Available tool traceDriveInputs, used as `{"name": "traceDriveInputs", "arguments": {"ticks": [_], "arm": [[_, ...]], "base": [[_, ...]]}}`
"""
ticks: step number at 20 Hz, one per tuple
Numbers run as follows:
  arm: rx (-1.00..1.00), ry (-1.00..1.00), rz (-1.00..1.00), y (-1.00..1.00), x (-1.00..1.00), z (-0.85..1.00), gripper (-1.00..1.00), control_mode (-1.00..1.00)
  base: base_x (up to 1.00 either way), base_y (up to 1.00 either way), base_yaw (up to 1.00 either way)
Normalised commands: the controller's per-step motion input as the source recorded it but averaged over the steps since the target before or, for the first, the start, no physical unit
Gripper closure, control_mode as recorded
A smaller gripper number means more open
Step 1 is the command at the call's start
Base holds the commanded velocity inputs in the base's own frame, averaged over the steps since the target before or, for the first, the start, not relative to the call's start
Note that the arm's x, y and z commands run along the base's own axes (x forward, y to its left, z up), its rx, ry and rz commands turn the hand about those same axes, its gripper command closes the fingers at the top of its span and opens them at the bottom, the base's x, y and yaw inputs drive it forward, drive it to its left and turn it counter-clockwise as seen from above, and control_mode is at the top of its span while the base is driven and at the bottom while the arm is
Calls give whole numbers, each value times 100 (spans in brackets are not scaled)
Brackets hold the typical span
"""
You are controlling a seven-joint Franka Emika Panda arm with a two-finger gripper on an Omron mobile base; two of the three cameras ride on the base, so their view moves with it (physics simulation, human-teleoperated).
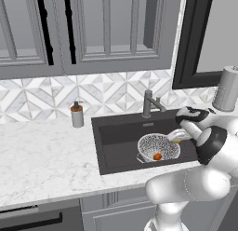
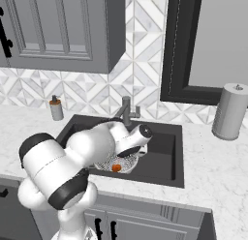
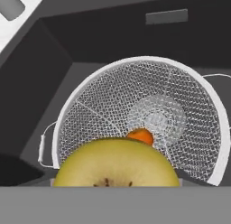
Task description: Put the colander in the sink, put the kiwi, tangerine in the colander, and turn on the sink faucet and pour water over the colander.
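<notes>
colander (image 1: 158, 147): seated on the floor of the sink (image 1: 111, 146), toward the middle of the basin's front; also seen from above in the hand view (image 3: 135, 114), upright, with its wire handles out to the sides.
tangerine (image 1: 157, 156): already lying in the colander, low on the mesh near the front wall; a small orange patch of it is seen past the kiwi in the hand view (image 3: 140, 136).
kiwi (image 3: 116, 163): held close under the hand camera, above the near rim of the colander; its yellow-green face is also glimpsed at the colander's right rim in the left base view (image 1: 179, 135).
end effector (image 1: 182, 132): judged to be closed on the kiwi, since the fruit is carried clear of the mesh; the fingertips themselves are hidden by the fruit.
sink faucet (image 1: 149, 104): behind the colander at the back edge of the sink, untouched, no water seen.
risk, release point: the kiwi hangs over the near rim, not the centre, so an early release could glance it off the rim into the basin.
risk, collision: a drop onto the tangerine could make either fruit roll or bounce.
risk, tipping: a push on the rim could tilt the colander on its small base.
risk, faucet step: the spout is not clearly over the colander, so water may miss it.
</notes>
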Motion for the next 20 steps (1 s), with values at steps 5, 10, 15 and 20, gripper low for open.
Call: {"name": "traceDriveInputs", "arguments": {"ticks": [5,10,15,20], "arm": [[0,0,9,10,28,-31,100,-100],[0,0,5,9,19,-34,100,-100],[0,5,3,8,25,-30,100,-100],[0,6,4,6,9,-29,100,-100]], "base": [[0,0,0],[0,0,0],[0,0,0],[0,0,0]]}}
